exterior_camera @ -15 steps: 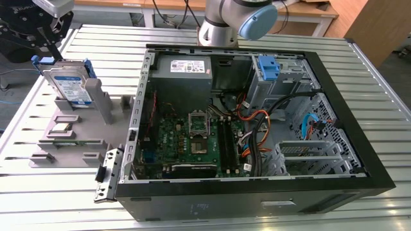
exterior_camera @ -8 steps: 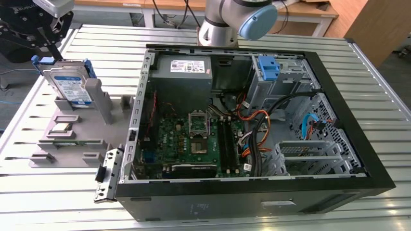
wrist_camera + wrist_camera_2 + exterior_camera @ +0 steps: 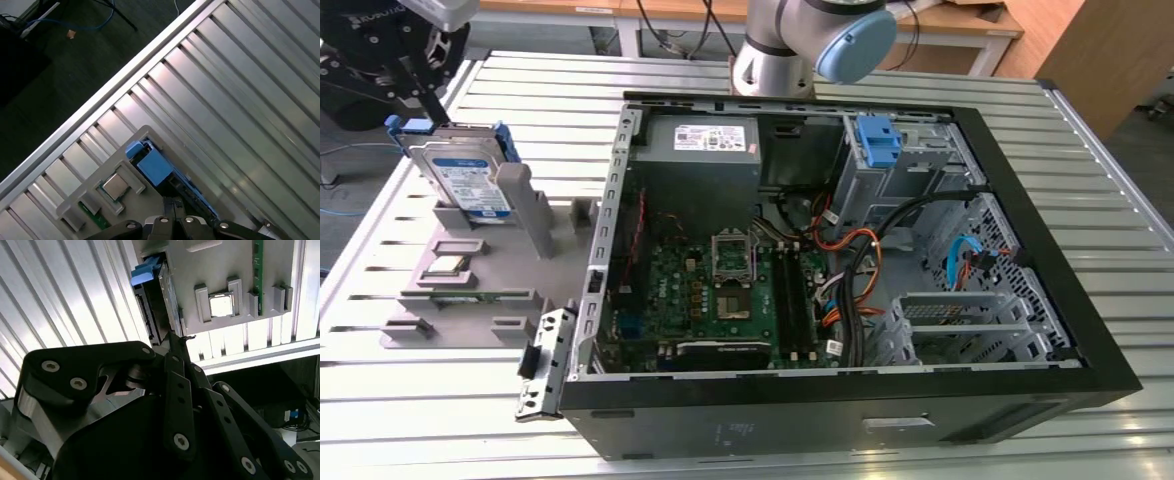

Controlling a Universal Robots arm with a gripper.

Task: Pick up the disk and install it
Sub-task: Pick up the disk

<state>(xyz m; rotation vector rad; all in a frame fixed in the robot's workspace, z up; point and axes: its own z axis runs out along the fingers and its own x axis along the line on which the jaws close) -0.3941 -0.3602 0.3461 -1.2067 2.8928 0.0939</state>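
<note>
Silver, framed by a blue carrier, the disk (image 3: pixel 460 180) stands upright on edge in a grey holder (image 3: pixel 470 298) on the slatted metal table (image 3: pixel 440 435). It is at the exterior view's left, near the open computer case (image 3: pixel 1070 290). The gripper (image 3: pixel 438 118) hangs at the disk's far top corner, and it is clenched. 1 square chip (image 3: pixel 447 265) lies in the holder, nearer than the disk.

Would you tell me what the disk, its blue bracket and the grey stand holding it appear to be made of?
The disk: likely metal, silvery casing with paper-like label. The blue bracket: probably plastic, matte uniform colour. The grey stand: seemingly plastic, dull moulded blocks.
</note>
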